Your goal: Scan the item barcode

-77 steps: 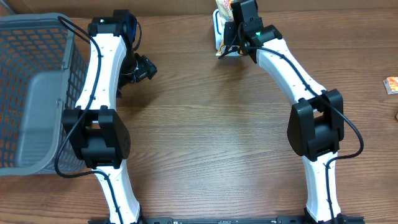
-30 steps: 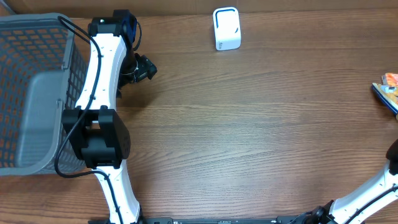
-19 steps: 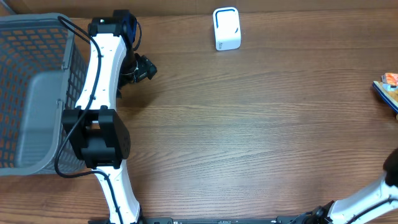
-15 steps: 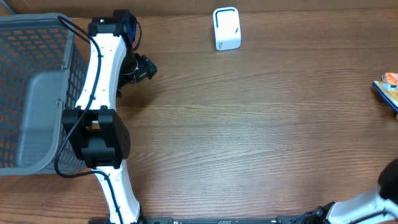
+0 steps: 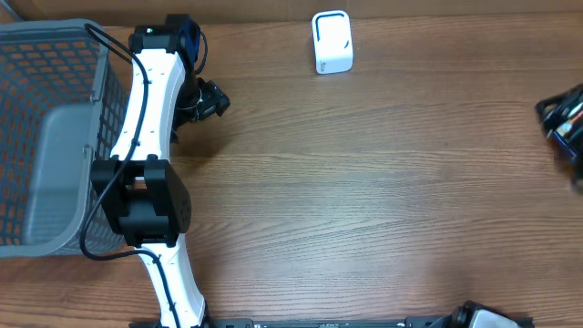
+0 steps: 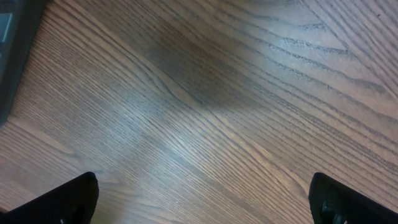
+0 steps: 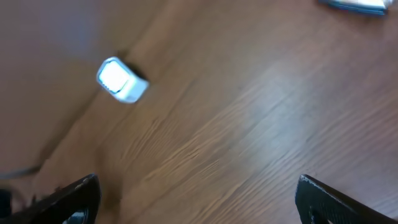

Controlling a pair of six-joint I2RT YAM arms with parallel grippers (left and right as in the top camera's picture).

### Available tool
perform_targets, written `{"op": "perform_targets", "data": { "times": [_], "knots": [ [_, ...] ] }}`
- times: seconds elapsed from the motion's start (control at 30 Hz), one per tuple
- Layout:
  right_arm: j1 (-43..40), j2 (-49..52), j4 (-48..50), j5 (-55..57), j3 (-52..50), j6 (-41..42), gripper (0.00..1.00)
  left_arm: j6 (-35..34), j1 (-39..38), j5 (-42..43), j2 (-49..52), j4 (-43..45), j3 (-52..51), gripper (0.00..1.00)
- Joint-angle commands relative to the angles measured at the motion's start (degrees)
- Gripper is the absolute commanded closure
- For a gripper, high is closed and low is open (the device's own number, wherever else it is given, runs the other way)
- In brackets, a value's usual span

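The white scanner box point(image 5: 332, 41) stands at the back of the table, and also shows small in the right wrist view point(image 7: 121, 81). My right gripper point(image 5: 563, 123) is a dark blur at the table's right edge, far from the scanner. In its own view the right gripper point(image 7: 199, 196) is open, with only bare wood between the fingers. A blue-and-white sliver point(image 7: 354, 5) at that view's top edge looks like the item. My left gripper point(image 5: 208, 98) rests near the basket. The left gripper point(image 6: 205, 199) is open over bare wood.
A grey mesh basket point(image 5: 36, 137) fills the left side of the table, close beside the left arm. Its dark wall point(image 6: 9, 56) edges the left wrist view. The table is brown wood.
The right arm carried the item from the scanner to the right edge and opened. Its gripper has now swung back into the overhead view, over where the item lay. The left arm has not moved.
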Motion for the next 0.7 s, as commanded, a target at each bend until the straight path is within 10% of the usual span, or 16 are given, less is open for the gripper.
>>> {"op": "perform_targets", "data": {
  "times": [0.0,0.67],
  "knots": [
    [4.79,-6.14,-0.09,3.08,-3.21,-1.18,0.00,1.11,-0.39,0.04,-1.60,-0.13,0.85,0.00],
    [9.79,-14.53,-0.09,2.75,-18.05,-4.68,0.00,1.11,-0.39,0.04,-1.60,-0.13,0.85,0.00]
  ]
}}
